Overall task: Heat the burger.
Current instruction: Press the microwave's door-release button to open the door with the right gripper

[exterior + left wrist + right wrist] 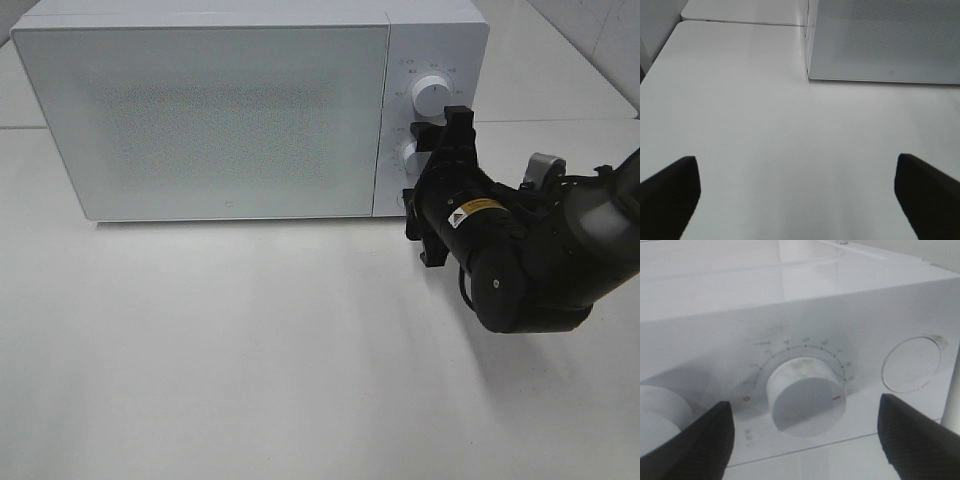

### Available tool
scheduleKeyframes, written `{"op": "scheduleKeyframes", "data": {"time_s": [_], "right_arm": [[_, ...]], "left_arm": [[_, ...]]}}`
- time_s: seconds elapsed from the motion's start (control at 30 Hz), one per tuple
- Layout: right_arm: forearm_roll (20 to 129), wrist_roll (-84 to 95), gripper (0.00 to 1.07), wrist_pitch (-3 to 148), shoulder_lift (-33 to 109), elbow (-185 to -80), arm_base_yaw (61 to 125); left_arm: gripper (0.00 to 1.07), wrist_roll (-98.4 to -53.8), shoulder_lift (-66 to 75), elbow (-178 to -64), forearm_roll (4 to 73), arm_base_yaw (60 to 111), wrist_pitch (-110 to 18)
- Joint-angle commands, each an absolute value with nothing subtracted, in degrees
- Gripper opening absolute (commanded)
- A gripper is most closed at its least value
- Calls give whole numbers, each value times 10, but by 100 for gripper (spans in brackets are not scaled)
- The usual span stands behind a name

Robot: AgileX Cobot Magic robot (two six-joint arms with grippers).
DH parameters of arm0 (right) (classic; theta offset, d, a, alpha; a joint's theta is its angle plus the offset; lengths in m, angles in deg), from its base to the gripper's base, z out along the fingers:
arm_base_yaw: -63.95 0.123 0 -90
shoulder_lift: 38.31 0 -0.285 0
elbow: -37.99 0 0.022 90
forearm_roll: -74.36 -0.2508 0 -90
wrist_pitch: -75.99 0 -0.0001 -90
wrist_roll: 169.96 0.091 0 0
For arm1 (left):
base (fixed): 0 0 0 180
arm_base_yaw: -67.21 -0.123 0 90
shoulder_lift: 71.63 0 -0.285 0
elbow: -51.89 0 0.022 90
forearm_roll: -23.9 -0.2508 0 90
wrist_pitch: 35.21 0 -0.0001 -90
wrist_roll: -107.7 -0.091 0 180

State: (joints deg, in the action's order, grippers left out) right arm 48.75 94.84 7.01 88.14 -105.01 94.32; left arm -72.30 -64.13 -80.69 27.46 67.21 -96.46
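The burger is out of view. A white microwave [210,110] stands at the back of the table with its door [200,115] shut. My right gripper [425,185] is at the control panel, in front of the lower knob [805,395]. In the right wrist view this gripper [807,440] is open, with one finger [695,440] on each side of the knob and clear of it. My left gripper [799,200] is open above bare table, nothing between its fingers, and the microwave's door corner [812,75] lies ahead of it.
An upper knob [432,95] sits above the lower one on the panel. A round door button [912,365] is beside the lower knob. The white table [250,350] stretches in front of the microwave. The right arm's dark body [530,260] hangs over the right side.
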Motion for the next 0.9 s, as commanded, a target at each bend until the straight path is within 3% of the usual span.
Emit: {"op": "scheduleKeyframes", "data": {"time_s": [0.03, 0.4, 0.9], "right_arm": [[493, 919, 81, 10, 861, -1043, 941], [572, 786, 77, 119, 785, -992, 941], [604, 312, 76, 583, 600, -1008, 940]], "left_arm": [[98, -723, -650, -805, 277, 672, -966], [98, -723, -650, -805, 277, 672, -966], [98, -723, -650, -805, 277, 672, -966]]}}
